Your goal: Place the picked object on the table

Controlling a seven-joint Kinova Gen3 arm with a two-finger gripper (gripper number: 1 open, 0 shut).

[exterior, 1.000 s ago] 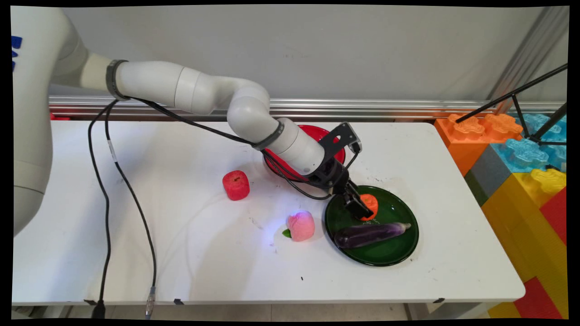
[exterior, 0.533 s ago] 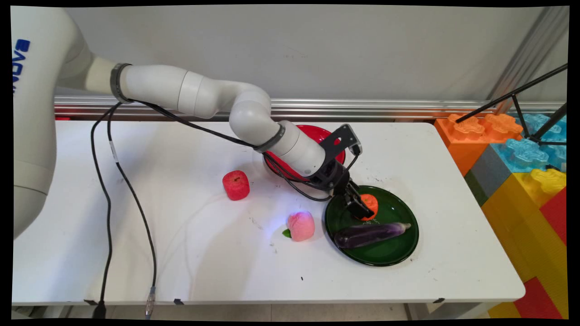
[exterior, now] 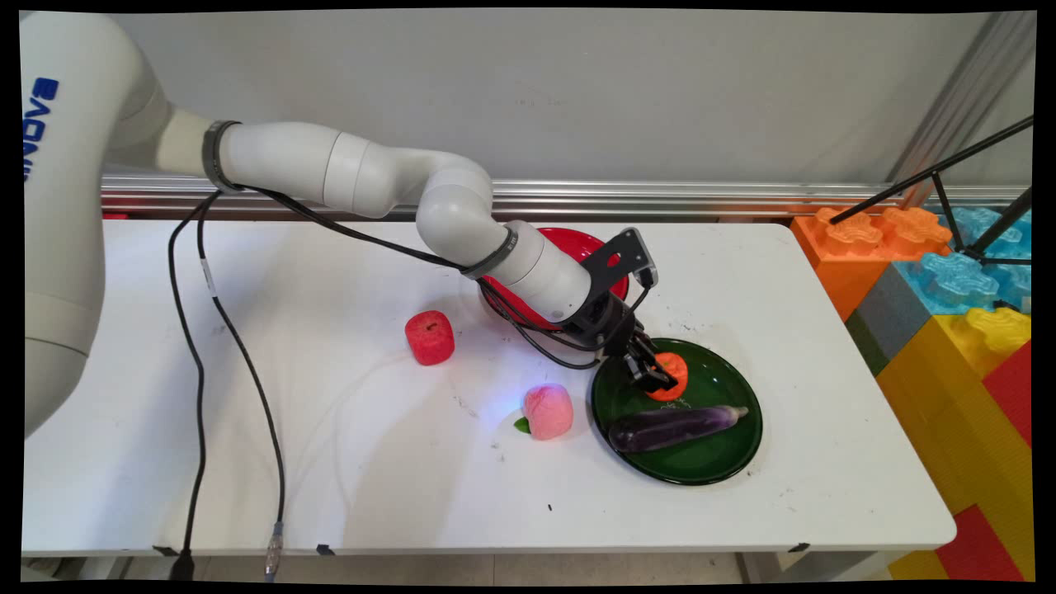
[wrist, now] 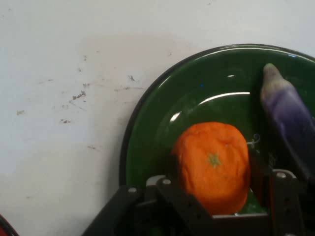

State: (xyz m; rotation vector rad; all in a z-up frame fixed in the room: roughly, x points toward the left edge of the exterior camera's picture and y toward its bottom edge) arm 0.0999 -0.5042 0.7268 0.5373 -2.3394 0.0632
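My gripper [exterior: 657, 379] reaches down onto a dark green plate [exterior: 718, 455] at the table's right middle. It is shut on an orange toy fruit [exterior: 676, 367]. In the hand view the orange [wrist: 211, 167] sits between the two black fingers [wrist: 173, 164], which press on its sides over the plate [wrist: 157, 128]. A purple eggplant [exterior: 672, 427] lies on the same plate just in front of the orange, and its tip shows at the hand view's right [wrist: 290, 115]. The orange is still on the plate.
A red bowl [exterior: 577, 243] stands behind the wrist, partly hidden by it. A pink peach [exterior: 548, 411] lies left of the plate and a red apple [exterior: 429, 337] further left. Black cables [exterior: 198, 371] hang over the table's left. Big coloured blocks [exterior: 949, 280] and a tripod [exterior: 949, 173] stand beyond the right edge.
The fingers have drawn in around the orange, and the hand has shifted slightly down. The other things have not moved.
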